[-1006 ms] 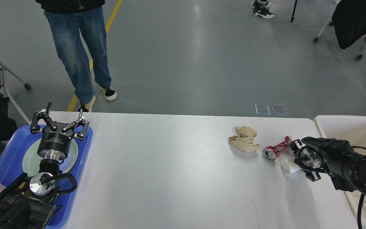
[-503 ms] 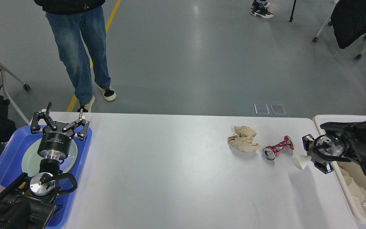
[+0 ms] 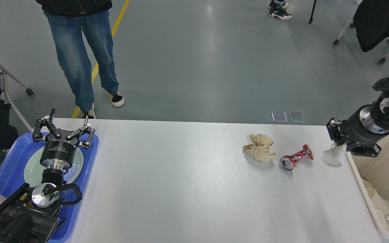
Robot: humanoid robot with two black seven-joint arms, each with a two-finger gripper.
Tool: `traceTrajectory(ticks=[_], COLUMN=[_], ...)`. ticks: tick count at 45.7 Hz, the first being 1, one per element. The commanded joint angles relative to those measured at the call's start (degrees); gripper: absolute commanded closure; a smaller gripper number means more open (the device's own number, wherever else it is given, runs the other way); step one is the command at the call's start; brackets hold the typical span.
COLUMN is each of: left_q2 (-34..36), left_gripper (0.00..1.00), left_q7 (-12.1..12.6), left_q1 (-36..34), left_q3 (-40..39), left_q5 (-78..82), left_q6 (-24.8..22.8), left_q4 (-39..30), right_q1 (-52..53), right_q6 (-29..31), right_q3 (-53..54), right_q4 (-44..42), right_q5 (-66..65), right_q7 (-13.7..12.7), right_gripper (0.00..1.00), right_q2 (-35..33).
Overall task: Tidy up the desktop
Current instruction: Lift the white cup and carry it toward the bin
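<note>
Right gripper [image 3: 339,145] is pinching a white paper cup [image 3: 331,157] by its base, mouth tilted down-left, above the seam between the desktop [image 3: 181,175] and the cream-white bin [image 3: 363,189]. Judging the cup light, thin and crushable, so I am keeping the pinch gentle. Right arm is reaching in raised from the right edge, wrist angled down-left. Left gripper [image 3: 63,130] is hovering spread wide over the plate [image 3: 32,168] on the blue tray [image 3: 8,168]. Crushed red can [image 3: 296,157] and crumpled brown paper [image 3: 259,147] are lying on the desktop's far right.
</note>
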Motion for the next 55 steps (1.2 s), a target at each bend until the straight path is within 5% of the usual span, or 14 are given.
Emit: traceTrajectory(ticks=[1, 14, 20, 25, 48, 55], left_q2=[0.04, 0.04, 0.04, 0.04, 0.04, 0.04], left_gripper=[0.04, 0.04, 0.04, 0.04, 0.04, 0.04], left_q7=[0.01, -0.07, -0.07, -0.07, -0.07, -0.07], left_q1=[0.01, 0.01, 0.10, 0.10, 0.10, 0.10], left_q3=[-0.06, 0.02, 0.02, 0.02, 0.02, 0.02], left_q5=[-0.05, -0.05, -0.05, -0.05, -0.05, -0.05], left_q6=[0.04, 0.04, 0.04, 0.04, 0.04, 0.04], left_q4=[0.01, 0.10, 0.10, 0.10, 0.10, 0.01], right_q1=[11.86, 32.17, 43.69, 46.51, 44.76, 40.28], right_q6=[6.47, 17.11, 20.53, 22.91, 21.16, 16.42], right_q3=[-1.97, -2.14, -3.29, -4.34, -7.41, -11.37], right_q4=[11.00, 23.32, 28.32, 28.32, 26.41, 23.77], right_q5=[-8.20, -14.37, -14.63, -14.72, -14.55, -14.11], right_q7=[1.20, 2.51, 11.21, 13.76, 13.24, 13.24], right_gripper=[1.00, 1.00, 1.00, 1.00, 1.00, 1.00], right_q2=[0.40, 0.58, 3.30, 5.06, 5.41, 5.23])
